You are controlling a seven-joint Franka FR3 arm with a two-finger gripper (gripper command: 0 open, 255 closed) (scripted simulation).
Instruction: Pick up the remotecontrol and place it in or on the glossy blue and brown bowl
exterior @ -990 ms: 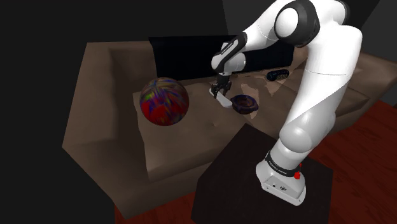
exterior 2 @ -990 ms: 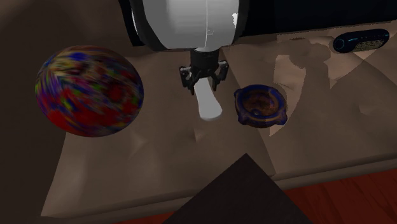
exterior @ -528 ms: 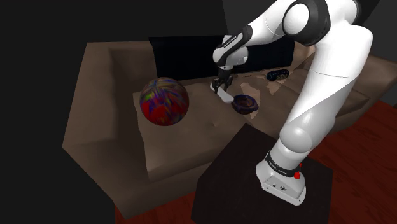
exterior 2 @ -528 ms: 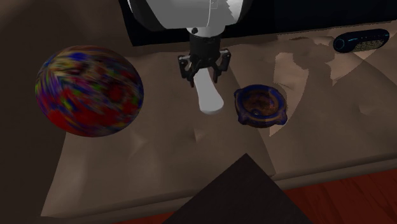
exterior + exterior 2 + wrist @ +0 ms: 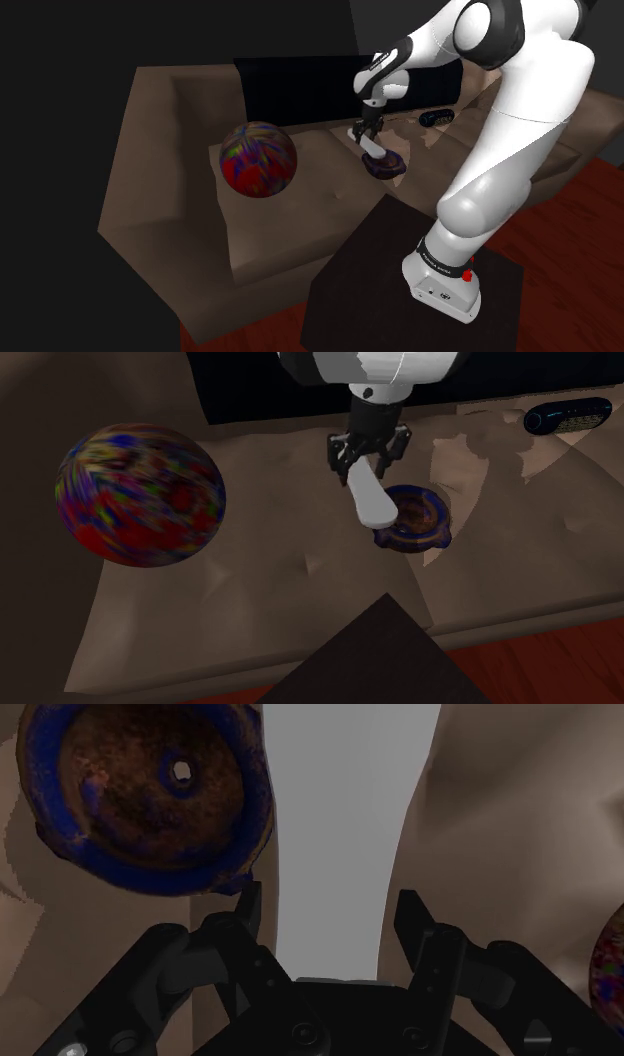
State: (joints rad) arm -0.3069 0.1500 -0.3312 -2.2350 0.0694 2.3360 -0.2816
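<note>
Multicoloured ball (image 5: 258,160) sitting on brown sofa (image 5: 170,110) seat, toward armrest end. Small dark gadget w/ blue trim (image 5: 568,416) lying at sofa's opposite end, nr backrest. Reddish floor (image 5: 585,230) showing beside sofa.

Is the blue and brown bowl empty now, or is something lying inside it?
Empty. In the wrist view the bowl has a bare brown inside; the white remote control, clasped by the gripper, is beside it, not in it.
</note>
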